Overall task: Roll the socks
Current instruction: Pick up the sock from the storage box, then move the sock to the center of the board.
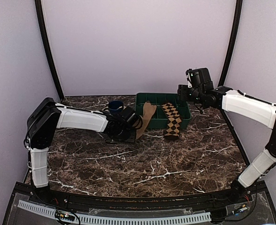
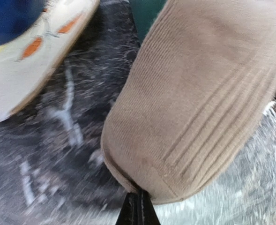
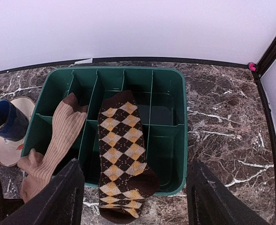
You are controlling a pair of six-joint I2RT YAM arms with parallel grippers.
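Dark-brown marble tabletop (image 1: 152, 168) w/ white veins; green plastic divided tray (image 3: 168, 154) sits by far edge, approx centre. Dark brown argyle-diamond fabric sock (image 3: 121, 154) lies flat across tray dividers, one end over near wall onto table. Plain tan ribbed sock (image 2: 198, 93) drapes over tray's near wall; left gripper (image 2: 138, 211) pinches its end, jaws pressed together. Right gripper (image 3: 135, 164) hovers above tray, fingers spread wide. Blue mug (image 3: 6, 119) on cream saucer (image 3: 9, 152), left of tray.
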